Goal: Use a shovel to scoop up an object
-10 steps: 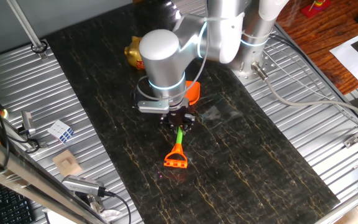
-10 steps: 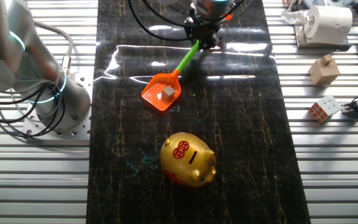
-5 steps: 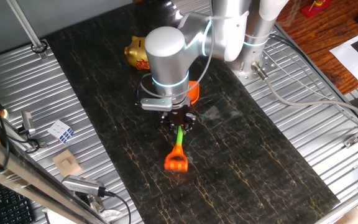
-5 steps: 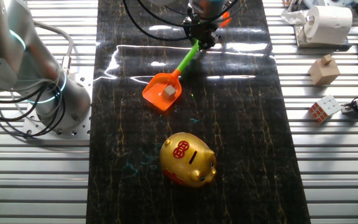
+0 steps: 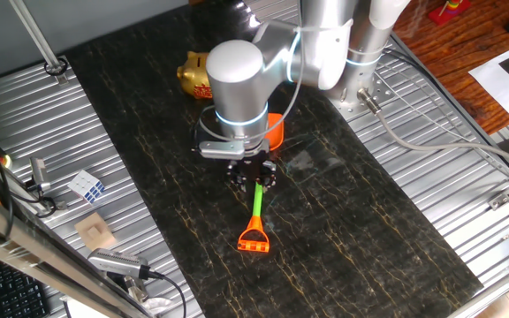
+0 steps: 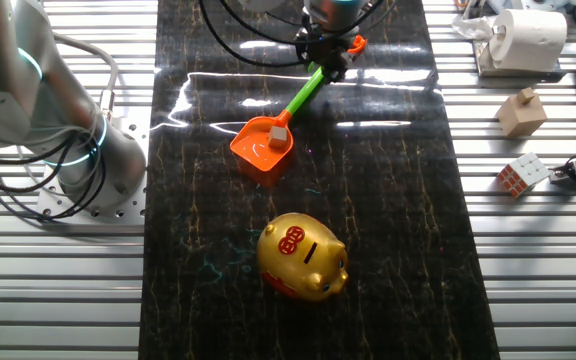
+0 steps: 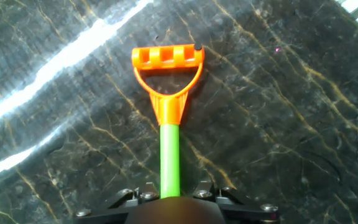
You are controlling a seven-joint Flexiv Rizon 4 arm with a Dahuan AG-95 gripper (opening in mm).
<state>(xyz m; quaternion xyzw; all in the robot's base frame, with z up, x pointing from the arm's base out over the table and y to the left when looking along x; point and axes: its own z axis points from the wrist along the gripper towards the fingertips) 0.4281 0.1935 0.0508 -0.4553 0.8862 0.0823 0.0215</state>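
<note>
The black two-finger gripper (image 5: 255, 173) is clamped on the thin green shaft of the orange plastic toy shovel (image 6: 280, 122) — a small grey cube (image 6: 279, 134) is carried in its blade. The shiny gold pig figurine (image 6: 303, 256) is seen nearby on the black marbled tabletop (image 6: 398, 200), apart from the blade.

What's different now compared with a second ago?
The gripper, shut on the shovel, has turned it slightly. The small block has slid to the back of the orange scoop, toward the shaft. The gold piggy bank has not moved.
</note>
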